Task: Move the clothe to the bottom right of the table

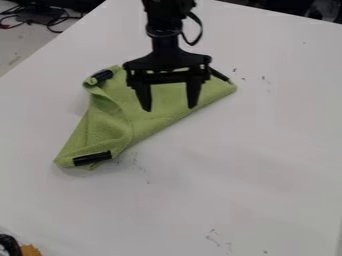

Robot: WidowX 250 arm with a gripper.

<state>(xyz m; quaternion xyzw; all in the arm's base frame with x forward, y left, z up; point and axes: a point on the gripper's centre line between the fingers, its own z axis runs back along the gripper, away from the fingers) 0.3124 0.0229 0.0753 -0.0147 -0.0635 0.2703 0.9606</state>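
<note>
The black gripper (169, 102) hangs from the top edge over the upper part of the green cloth, its two fingers spread wide apart and pointing down, with nothing held between them. Beneath it, the green cloth (143, 112) lies folded and rumpled on the white table, left of the middle and towards the top. Black clips or strips sit at its corners: one at the lower left (92, 158), one at the upper left (101, 76) and one at the upper right (218, 74), partly behind the gripper. Whether the fingertips touch the cloth cannot be told.
The white table (240, 165) spreads to the right and below the cloth, with small dark marks on it. At the bottom left corner are a black object (9, 245) and a yellow-orange one (30, 250). Cables (47, 19) lie beyond the table's upper left edge.
</note>
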